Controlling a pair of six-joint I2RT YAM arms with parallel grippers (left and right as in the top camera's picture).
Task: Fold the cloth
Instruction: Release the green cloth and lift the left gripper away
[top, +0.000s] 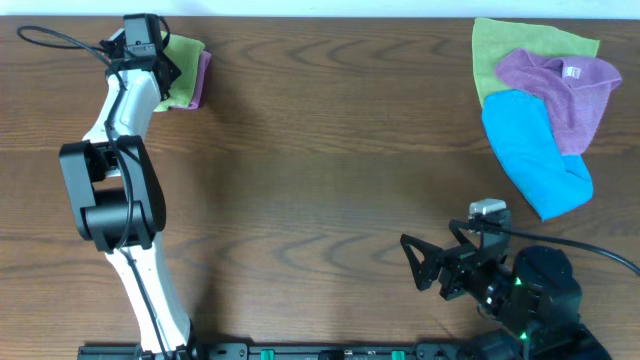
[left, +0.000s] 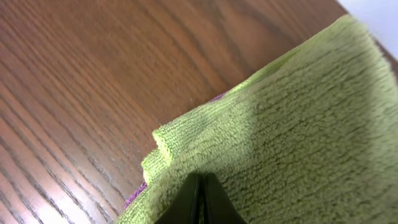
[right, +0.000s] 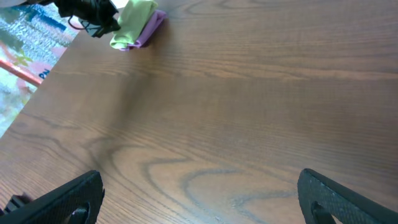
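Observation:
The cloth (top: 183, 58), bright lime green and folded small, lies at the far left back of the table on a folded purple cloth (top: 203, 76). My left gripper (top: 163, 72) is at its left edge. In the left wrist view the fingers (left: 200, 182) are pressed together with their tips in the green cloth (left: 298, 124). A sliver of purple (left: 134, 196) shows under it. The right wrist view shows the cloth (right: 134, 17) and the purple one (right: 152, 23) far away. My right gripper (top: 440, 252) is open and empty at the front right, over bare wood (right: 199, 199).
At the back right lies a pile: a duller yellow-green cloth (top: 495, 50), a purple cloth (top: 560, 85) with a white tag, and a blue cloth (top: 530, 150). A black cable (top: 60, 38) runs to the left arm. The table's wooden top (top: 330, 150) spans the middle.

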